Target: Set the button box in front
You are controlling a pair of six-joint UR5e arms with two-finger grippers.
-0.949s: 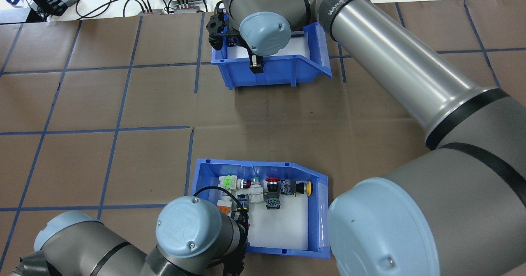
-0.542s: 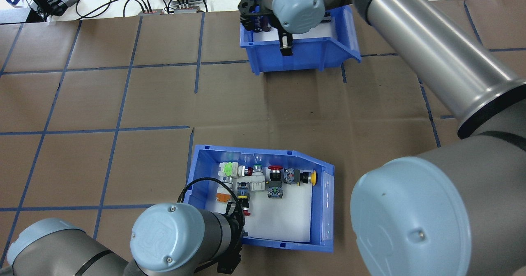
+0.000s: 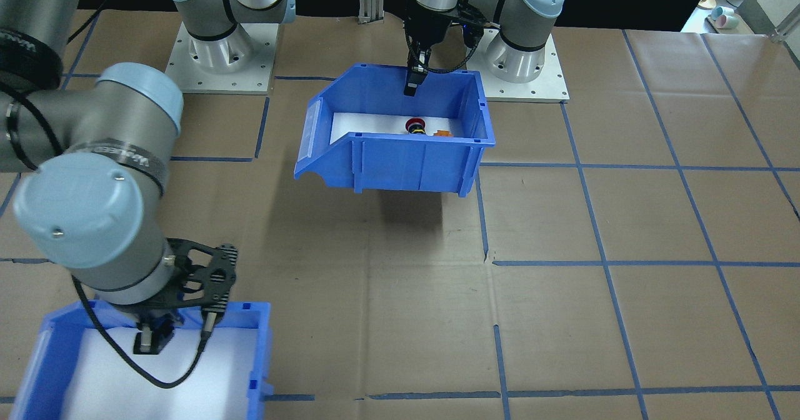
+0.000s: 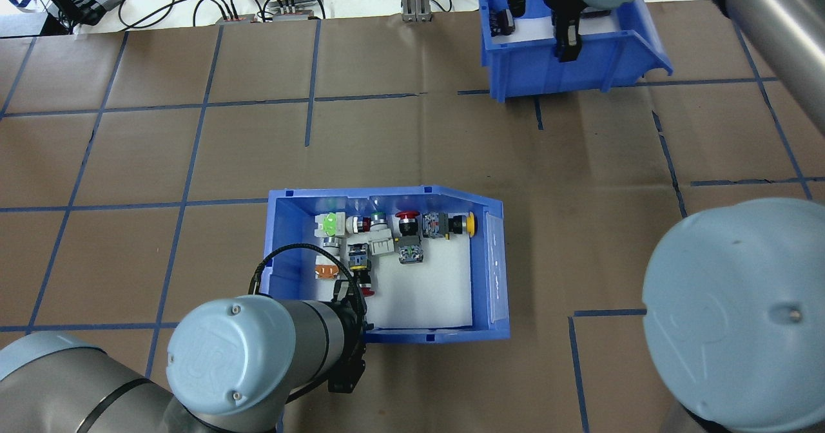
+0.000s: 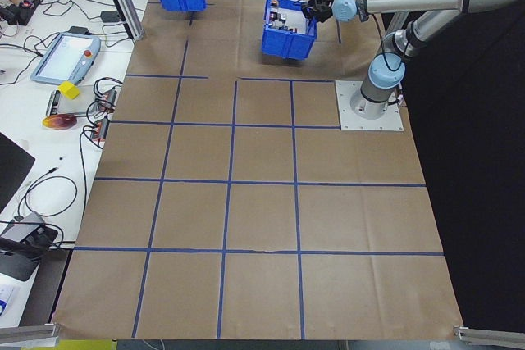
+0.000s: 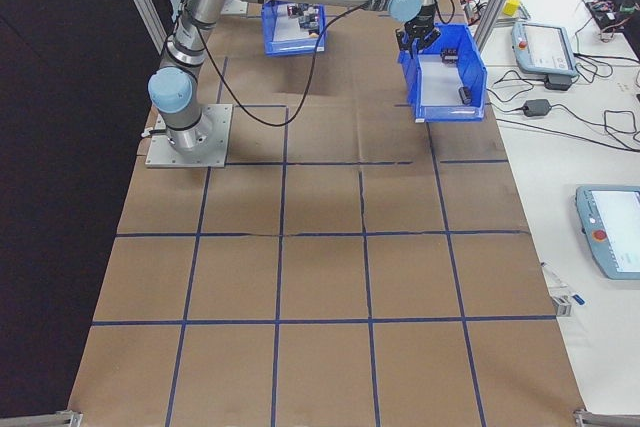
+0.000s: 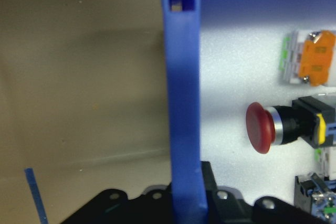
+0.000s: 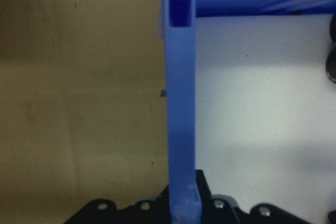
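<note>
Bare table (image 4: 412,143) lies open mid-frame between my button box (image 4: 490,265) and the other bin (image 4: 515,78), upper right.

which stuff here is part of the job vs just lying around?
Job:
- button box, clamped on its wall by the left gripper
- second blue bin, held by the right gripper

Not the job:
- teach pendant and cables on the side bench
</note>
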